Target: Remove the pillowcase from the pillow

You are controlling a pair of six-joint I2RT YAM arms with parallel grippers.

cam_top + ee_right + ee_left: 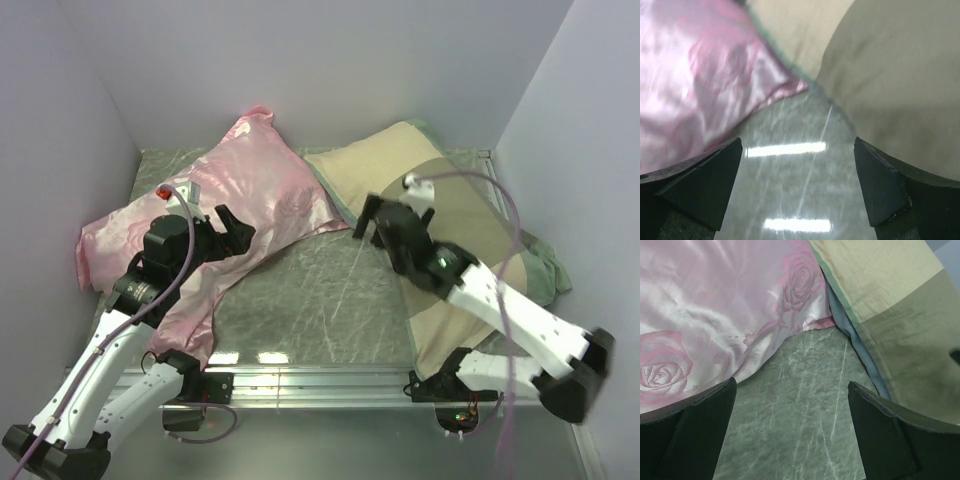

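Observation:
The pillowcase lies at the right of the table, beige and olive blocks up, with grey-green edging. It also shows in the left wrist view and the right wrist view. The white pillow is hidden, none of it shows. My right gripper is open and empty above the case's left edge; in its own view the jaws stand wide over bare table beside the case. My left gripper is open and empty over the edge of the pink satin pillow, with bare table between its fingers.
The shiny pink rose-patterned satin pillow lies at the left and touches the pillowcase's left edge. The green marbled table top shows between them. Grey walls close in the left, back and right. A metal rail runs along the near edge.

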